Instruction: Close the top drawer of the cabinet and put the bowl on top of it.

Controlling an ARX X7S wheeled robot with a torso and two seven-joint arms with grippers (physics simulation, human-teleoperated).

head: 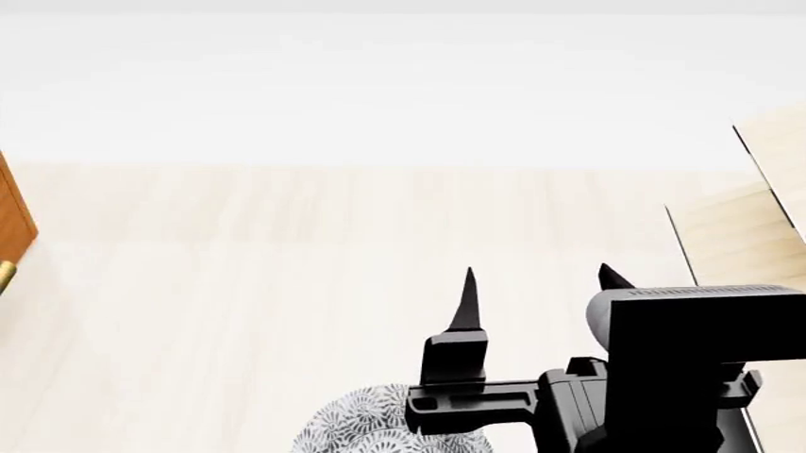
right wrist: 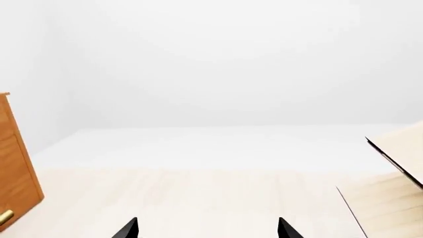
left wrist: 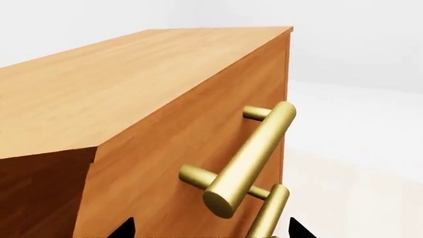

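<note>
Both grippers are spread apart and hold nothing: the right gripper point(head: 539, 283) hangs over bare pale floor point(head: 252, 264) in the head view, and the left gripper point(left wrist: 210, 229) shows only two black tips just below the cabinet point(left wrist: 99, 84). Its top drawer point(left wrist: 191, 134) is orange-brown wood with a brass handle point(left wrist: 254, 153); a second handle point(left wrist: 271, 213) sits beneath. A grey-patterned white bowl point(head: 365, 425) lies low by the right arm, well apart from the cabinet. Pale plywood shelving point(head: 743, 236) stands to the right.

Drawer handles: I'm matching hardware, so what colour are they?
Brass-gold handles, clearest in the left wrist view.
</note>
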